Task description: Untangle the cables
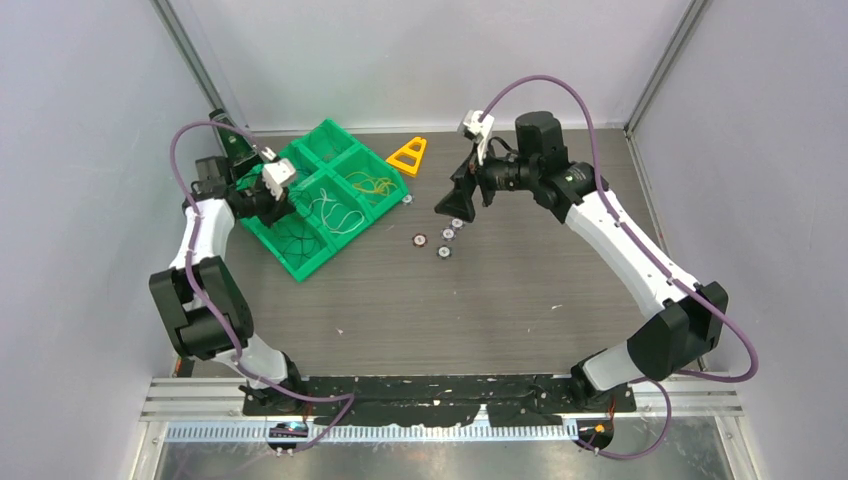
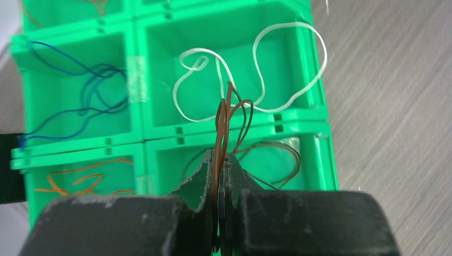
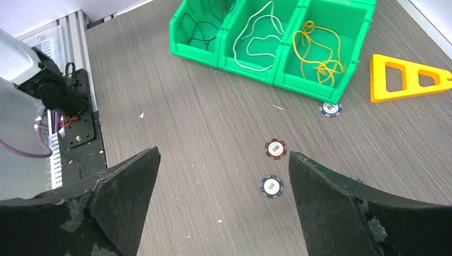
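Observation:
The cables lie sorted in a green compartment bin. In the left wrist view a white cable loops in one cell, a blue cable in the cell to its left, and an orange cable in a near cell. My left gripper is shut on a dark brown cable, whose strands rise over the bin from between the pads. My right gripper hangs open above the bare table, away from the bin, holding nothing. The right wrist view shows a yellow cable in the bin's end cell.
A yellow triangular piece lies behind the bin on the right. Several poker chips sit on the table below the right gripper, none of them between its fingers. Enclosure walls stand on three sides.

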`<state>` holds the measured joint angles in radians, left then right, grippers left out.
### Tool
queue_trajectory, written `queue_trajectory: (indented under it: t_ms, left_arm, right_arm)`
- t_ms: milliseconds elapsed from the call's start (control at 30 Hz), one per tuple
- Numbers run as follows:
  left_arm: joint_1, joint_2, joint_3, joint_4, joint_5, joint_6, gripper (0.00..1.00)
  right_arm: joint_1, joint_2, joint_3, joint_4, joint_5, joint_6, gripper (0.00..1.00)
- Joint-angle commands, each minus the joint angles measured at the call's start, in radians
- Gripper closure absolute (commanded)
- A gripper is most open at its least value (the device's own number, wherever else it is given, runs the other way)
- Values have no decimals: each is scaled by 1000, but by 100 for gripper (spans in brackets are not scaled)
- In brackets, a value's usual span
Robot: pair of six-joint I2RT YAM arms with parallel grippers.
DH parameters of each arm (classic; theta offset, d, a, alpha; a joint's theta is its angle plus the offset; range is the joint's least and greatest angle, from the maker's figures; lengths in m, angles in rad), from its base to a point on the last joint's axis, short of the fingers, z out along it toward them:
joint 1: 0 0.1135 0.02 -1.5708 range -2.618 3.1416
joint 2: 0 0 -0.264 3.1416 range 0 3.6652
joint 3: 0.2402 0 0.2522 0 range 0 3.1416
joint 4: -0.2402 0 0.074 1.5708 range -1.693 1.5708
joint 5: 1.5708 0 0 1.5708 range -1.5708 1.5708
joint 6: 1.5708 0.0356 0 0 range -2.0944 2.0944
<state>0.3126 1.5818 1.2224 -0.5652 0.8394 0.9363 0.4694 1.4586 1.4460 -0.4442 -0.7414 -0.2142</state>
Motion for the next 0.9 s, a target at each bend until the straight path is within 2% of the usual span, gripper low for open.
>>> queue_trajectory:
  t_ms: [0,200,367,567,767,800,867]
  left_arm:
    - [0,20,-14,-154,-9,267,100]
    - [-33,116,4,-176,-245,365,100]
    - [-49,186,66,-207,-349,399,100]
    - [-52,251,124,-248,-407,409,100]
    - [-62,337,256,-320,-426,357,100]
    - [-72,348,273,-335,-441,356,99]
    - [-80,354,287,-350,-464,345,85]
  right_arm:
    - [-39,34,74,-47,11,65,3]
    - [-49,39,34,-56,22,56,2]
    - [-53,63,40,-82,63,71,2]
    - [-62,131,146,-177,90,59,2]
    - [-72,136,114,-138,86,72,2]
    - [-73,137,116,-142,88,60,1]
    - [-74,140,136,-162,90,22,1]
